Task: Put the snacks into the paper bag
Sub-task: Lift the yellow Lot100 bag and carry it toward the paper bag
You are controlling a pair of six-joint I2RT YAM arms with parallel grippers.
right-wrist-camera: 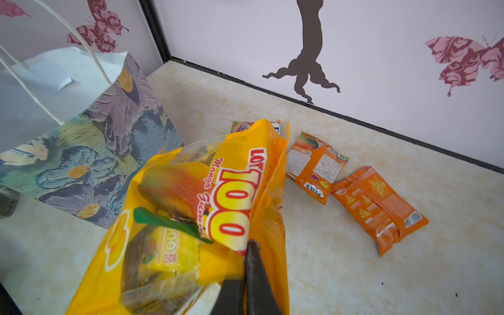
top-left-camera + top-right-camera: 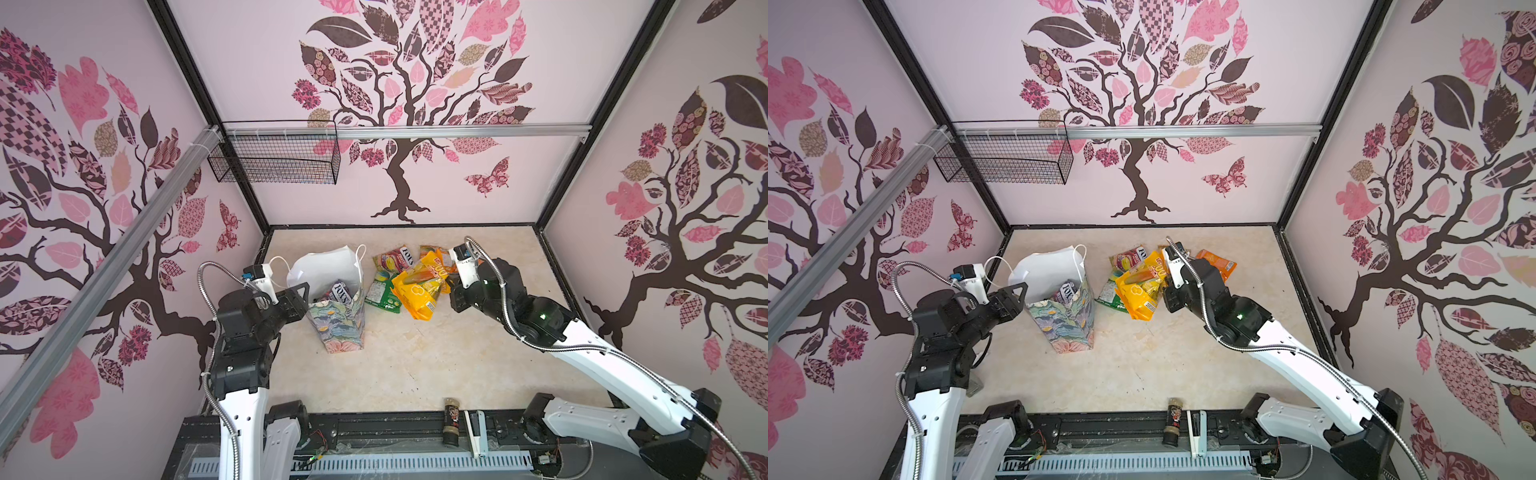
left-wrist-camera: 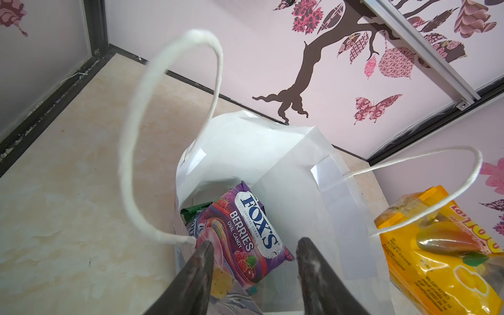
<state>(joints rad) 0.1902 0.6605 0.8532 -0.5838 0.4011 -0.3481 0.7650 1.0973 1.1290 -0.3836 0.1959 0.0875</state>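
The floral paper bag stands upright left of centre, its mouth open. Inside it lies a purple FOX'S packet with more packets under it. My left gripper is open at the bag's left rim, its fingers spread over the edge. To the right of the bag, my right gripper is shut on a yellow mango packet and holds it above the table. On the table lie a green packet, a red FOX'S packet and two orange packets.
A black wire basket hangs on the back wall at the upper left. A small dark jar and a white stapler-like object lie at the front edge. The bag's cord handles stick up near my left gripper.
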